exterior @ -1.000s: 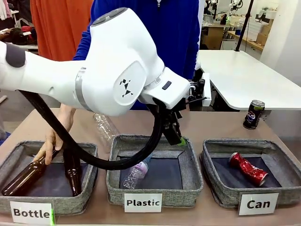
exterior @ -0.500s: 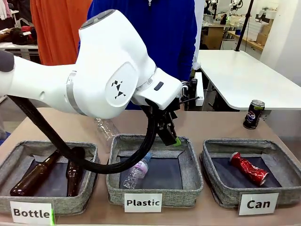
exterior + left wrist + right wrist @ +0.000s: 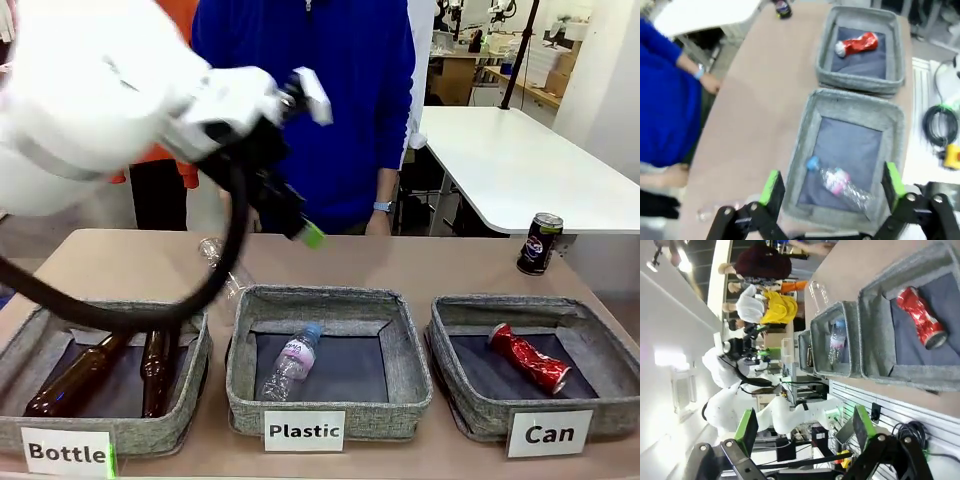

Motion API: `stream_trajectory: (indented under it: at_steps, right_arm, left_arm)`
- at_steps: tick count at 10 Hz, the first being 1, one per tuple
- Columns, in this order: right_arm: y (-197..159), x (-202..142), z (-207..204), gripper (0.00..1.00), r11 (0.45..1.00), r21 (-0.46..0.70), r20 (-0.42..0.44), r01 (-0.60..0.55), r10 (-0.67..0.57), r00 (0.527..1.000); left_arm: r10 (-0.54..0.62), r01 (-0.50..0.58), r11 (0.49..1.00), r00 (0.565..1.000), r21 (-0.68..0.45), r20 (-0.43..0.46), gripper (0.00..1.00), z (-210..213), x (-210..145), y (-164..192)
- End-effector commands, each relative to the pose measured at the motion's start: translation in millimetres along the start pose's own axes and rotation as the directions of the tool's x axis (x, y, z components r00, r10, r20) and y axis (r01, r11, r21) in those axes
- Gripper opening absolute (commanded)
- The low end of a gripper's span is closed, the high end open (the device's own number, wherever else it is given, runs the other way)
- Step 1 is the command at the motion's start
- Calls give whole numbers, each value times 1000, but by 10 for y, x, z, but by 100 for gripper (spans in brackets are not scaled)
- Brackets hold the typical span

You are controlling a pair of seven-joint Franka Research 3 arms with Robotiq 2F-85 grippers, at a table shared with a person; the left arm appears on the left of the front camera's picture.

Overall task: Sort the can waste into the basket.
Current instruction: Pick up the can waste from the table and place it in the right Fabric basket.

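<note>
A crushed red-and-silver can (image 3: 527, 358) lies inside the grey basket (image 3: 453, 400) labelled "Can" at the right. The dark can (image 3: 540, 243) stands upright on the table behind that basket, near the far right edge. My left gripper (image 3: 305, 230) hangs blurred above the table behind the middle bin. In the left wrist view it is open (image 3: 832, 185) over the Plastic bin, with the red can (image 3: 856, 44), its basket (image 3: 822, 75) and the dark can (image 3: 782, 7) farther off. My right gripper (image 3: 805, 427) is open with nothing between its fingers, well back from the red can (image 3: 920, 317) in its basket (image 3: 875, 340).
The middle bin (image 3: 243, 390), labelled "Plastic", holds a clear bottle (image 3: 292, 360). Two brown bottles (image 3: 150, 370) lie in the "Bottle" bin (image 3: 195, 385) at the left. Another clear bottle (image 3: 215, 255) lies on the table behind. A person in blue (image 3: 330, 110) stands at the far side.
My left arm has swung up and to the left, away from the Plastic bin. The person's hand has left the Bottle bin, where the brown bottle now rests.
</note>
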State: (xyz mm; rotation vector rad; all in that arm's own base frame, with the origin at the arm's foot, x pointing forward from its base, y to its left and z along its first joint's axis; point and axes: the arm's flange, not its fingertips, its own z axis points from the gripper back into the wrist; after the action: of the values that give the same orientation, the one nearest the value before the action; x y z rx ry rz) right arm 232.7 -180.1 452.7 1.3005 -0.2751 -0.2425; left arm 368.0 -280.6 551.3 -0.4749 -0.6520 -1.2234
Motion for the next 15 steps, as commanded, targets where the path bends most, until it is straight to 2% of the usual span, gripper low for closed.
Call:
stream_trajectory:
  at_steps: [1, 2, 4, 5, 6, 7, 8, 9, 10, 11, 12, 13, 15]
  right_arm:
    - [173, -175, -757, 100, 998, -68, -50, -14, 10, 999]
    - [242, -110, -1004, 100, 997, -75, -109, 3, -11, 994]
    - [288, 30, -1462, 100, 994, -109, -182, 22, -42, 982]
    - [277, 144, -1629, 100, 994, -102, -223, 49, -71, 972]
    - [214, 271, -1785, 100, 992, -104, -267, 78, -103, 958]
    - [129, 304, -1873, 100, 988, -100, -302, 121, -146, 942]
    - [74, 339, -1893, 100, 983, -82, -328, 163, -181, 927]
    - [11, 442, -1835, 100, 983, -60, -314, 175, -185, 931]
    - [12, 470, -1737, 100, 980, -1, -301, 197, -188, 935]
    - [1, 581, -1584, 100, 976, 50, -273, 212, -191, 943]
    - [-16, 638, -1456, 100, 976, 74, -225, 206, -185, 957]
    - [-77, 505, -1723, 100, 980, -39, -308, 193, -195, 931]
    - [-77, 505, -1723, 100, 980, -39, -308, 193, -195, 931]
  left_arm:
    - [210, -210, 978, 976, -4, 57, 100, 431, -649, 55]
    - [306, -303, 950, 951, -73, 36, 100, 588, -1010, 168]
    - [492, -459, 855, 866, -241, 93, 100, 936, -1797, 171]
    - [623, -558, 774, 753, -298, 210, 100, 1087, -2182, 226]
    - [745, -644, 666, 555, -376, 370, 100, 1243, -2583, 204]
    - [847, -715, 524, 381, -463, 371, 100, 1367, -2915, 127]
    - [860, -659, 508, 363, -554, 357, 100, 1503, -3144, 89]
    - [890, -689, 452, 308, -566, 336, 100, 1485, -3421, 135]
    - [909, -737, 414, 296, -534, 294, 100, 1609, -3675, 59]
    - [883, -717, 468, 351, -516, 312, 100, 1592, -3883, 66]
    - [855, -713, 507, 347, -483, 385, 100, 1558, -3956, 46]
    - [903, -723, 424, 294, -545, 312, 100, 1922, -3787, 530]
    - [903, -723, 424, 294, -545, 312, 100, 1922, -3787, 530]
